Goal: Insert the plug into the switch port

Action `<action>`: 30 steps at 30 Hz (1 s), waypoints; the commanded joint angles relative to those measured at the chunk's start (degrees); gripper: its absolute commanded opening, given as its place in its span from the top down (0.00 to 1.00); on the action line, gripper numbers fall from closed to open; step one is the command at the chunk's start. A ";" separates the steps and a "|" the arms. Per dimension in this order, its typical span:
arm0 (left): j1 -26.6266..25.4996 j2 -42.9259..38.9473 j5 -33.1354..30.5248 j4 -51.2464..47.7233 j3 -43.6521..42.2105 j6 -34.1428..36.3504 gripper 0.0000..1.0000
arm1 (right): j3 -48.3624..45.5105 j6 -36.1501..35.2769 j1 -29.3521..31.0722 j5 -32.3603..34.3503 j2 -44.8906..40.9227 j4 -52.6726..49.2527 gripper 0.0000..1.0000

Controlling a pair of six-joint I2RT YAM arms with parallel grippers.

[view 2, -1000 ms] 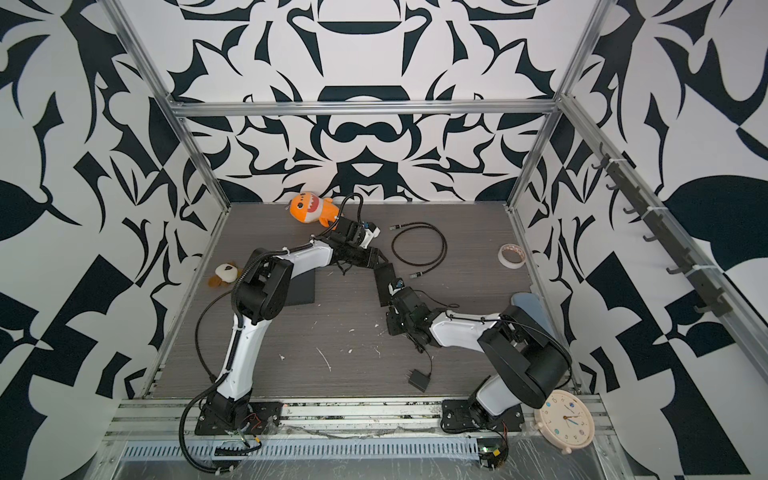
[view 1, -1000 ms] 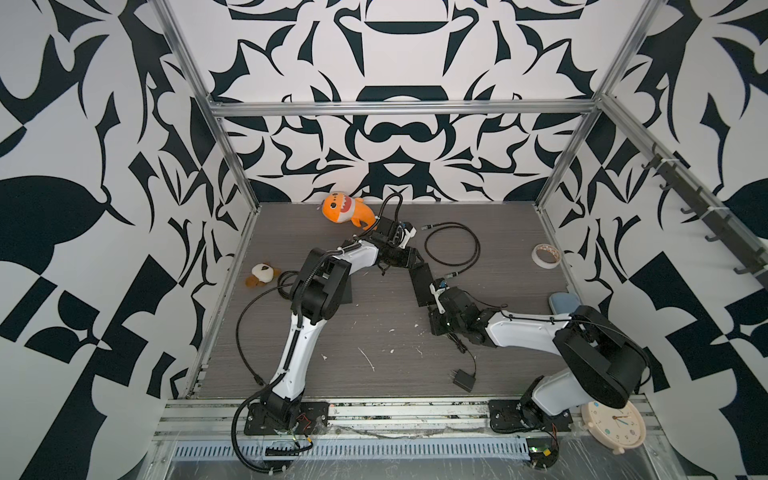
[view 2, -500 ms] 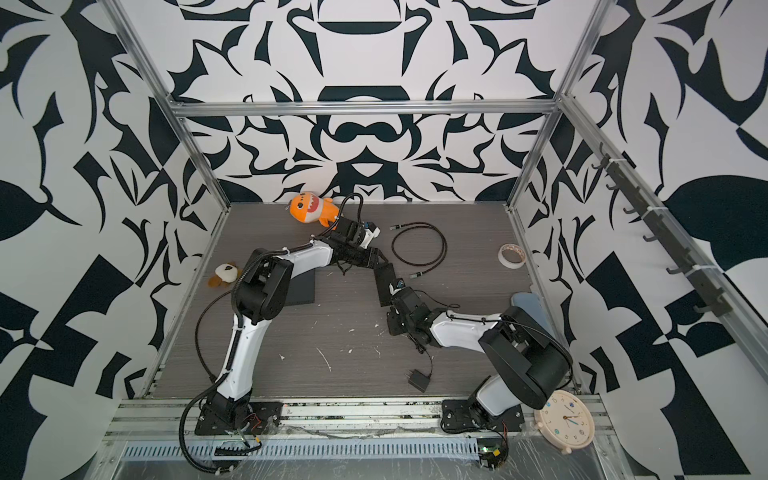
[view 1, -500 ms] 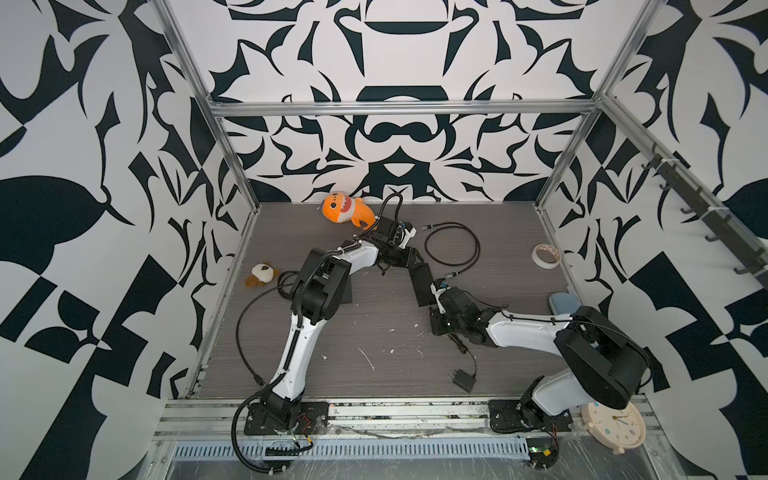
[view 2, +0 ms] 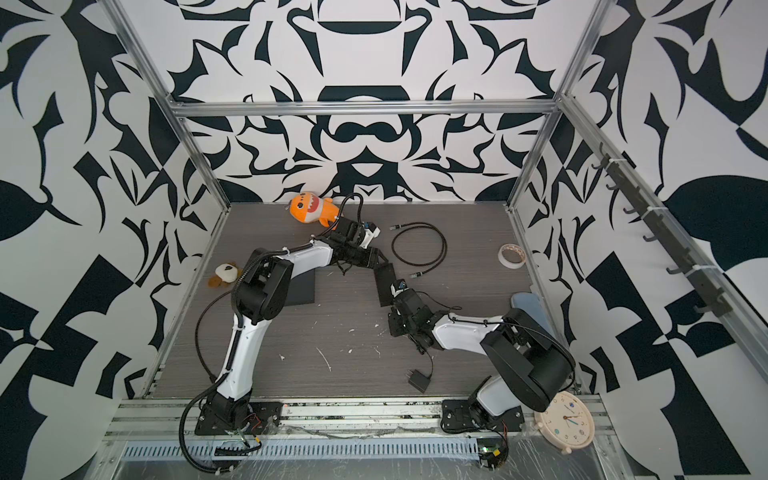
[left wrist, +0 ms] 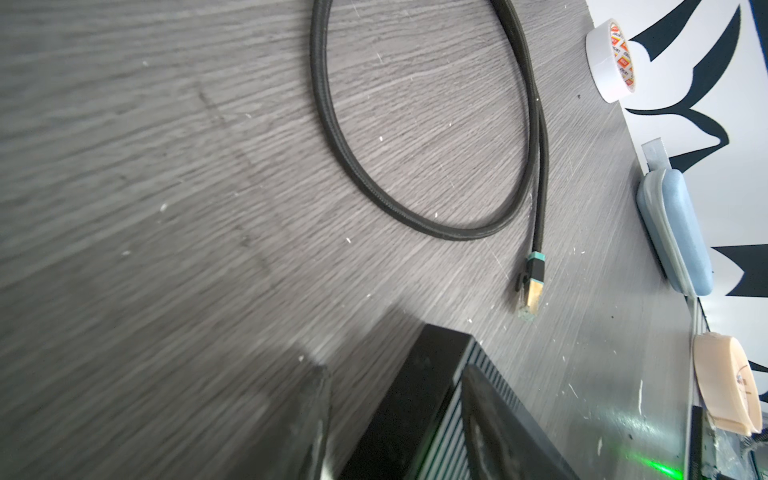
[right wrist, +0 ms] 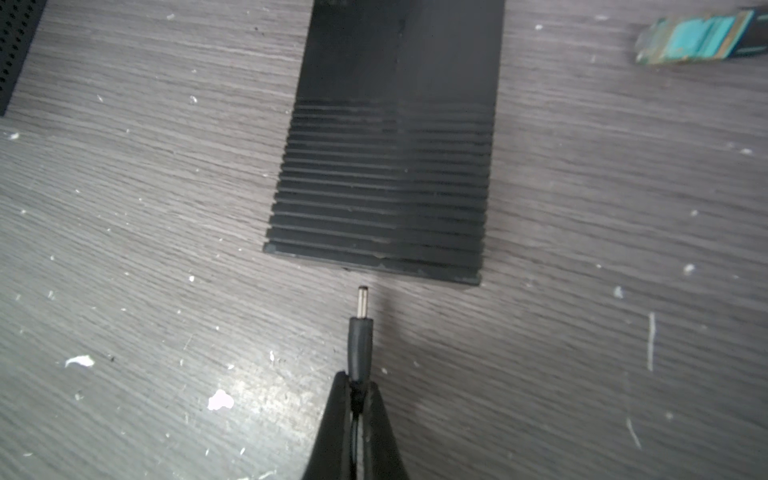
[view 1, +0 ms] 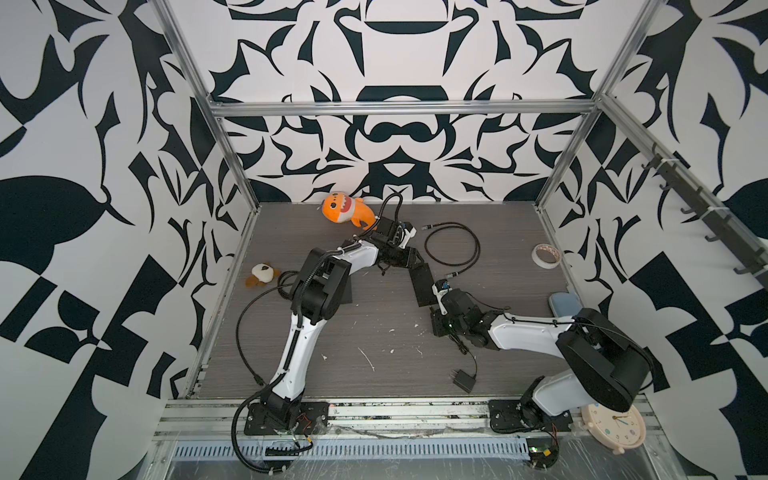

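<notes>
The thin black barrel plug [right wrist: 360, 332] is pinched at its cord end in the right hand [right wrist: 356, 384] — fingers [right wrist: 332, 424] pressed together on it, silver tip aimed straight at the flat black ribbed switch [right wrist: 386, 166]. The tip is seen just short of the switch's near edge, not touching it, above the grey wood-grain worktop [right wrist: 124, 249]. The port itself cannot be made out from the wrist view.

At the far end, the switch is straddled by the left hand [left wrist: 395, 370]. Its fingers are half apart, one finger [left wrist: 490, 415] laid against the ribbed side and the other against the opposite side, so the box is clamped between them.

In both top views the switch [view 1: 422, 284] [view 2: 384, 282] is found lying flat and slanted in mid-worktop, with the two arms meeting at its ends. Just beside it a black braided cable [view 1: 453, 249] is coiled in a loop, with its gold-tipped connector [left wrist: 531, 291] resting near the switch's corner.

A white tape roll [view 1: 546, 257] is spotted toward the right wall and an orange plush shark [view 1: 343, 210] at the back. A small black power adapter [view 1: 463, 380] is seen near the front rail — its cord is run up toward the right arm.
</notes>
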 commanded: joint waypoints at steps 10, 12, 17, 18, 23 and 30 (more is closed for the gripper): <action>0.23 1.40 -0.59 -1.48 -0.95 0.04 0.46 | -2.27 -0.12 0.05 -0.69 0.80 5.84 0.97; 0.21 1.40 -0.53 -1.39 -0.97 0.04 0.46 | -2.27 -0.15 0.06 -0.68 0.99 5.88 0.97; 0.30 1.37 -0.20 -1.39 -0.97 -0.12 0.46 | -1.90 -0.14 0.05 -0.36 1.73 5.85 0.97; 0.24 1.31 -0.18 -1.40 -0.95 -0.14 0.46 | -1.59 -0.11 0.05 -0.41 1.82 5.48 0.97; 0.23 1.09 0.24 -1.24 -1.62 -0.14 0.46 | -0.15 0.58 0.05 0.33 2.09 3.16 0.97; 0.22 0.43 0.89 -1.22 -2.37 -0.05 0.47 | 1.34 1.78 -0.29 1.17 2.07 0.49 0.97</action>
